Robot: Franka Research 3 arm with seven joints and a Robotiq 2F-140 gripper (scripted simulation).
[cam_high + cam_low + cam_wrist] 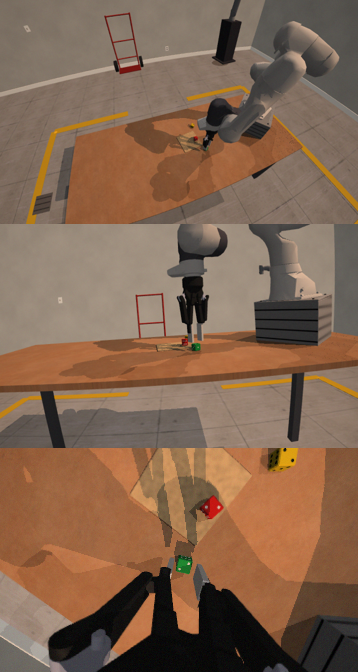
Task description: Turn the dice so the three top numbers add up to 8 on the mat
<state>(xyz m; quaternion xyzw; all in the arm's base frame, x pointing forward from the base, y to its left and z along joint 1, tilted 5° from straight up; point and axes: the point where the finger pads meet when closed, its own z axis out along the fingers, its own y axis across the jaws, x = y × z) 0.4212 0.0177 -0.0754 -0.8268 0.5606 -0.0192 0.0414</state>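
Arm (283, 68) (283, 254): rooted at the right, bent high above its foot and reaching leftward in the top view. Wrist (219, 113) (197, 241): left of the foot, with the gripper (205, 148) (195, 340) (184, 568) suspended beneath, pointing down, upright in the exterior view. Fingers (200, 331): pale pads facing one another, roughly parallel, parted by a narrow gap; nothing is clasped. Black linkages flank them on either side.

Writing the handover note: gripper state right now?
Gripper: partly open, holding nothing; its fingers stand above the green die, which rests on the table.
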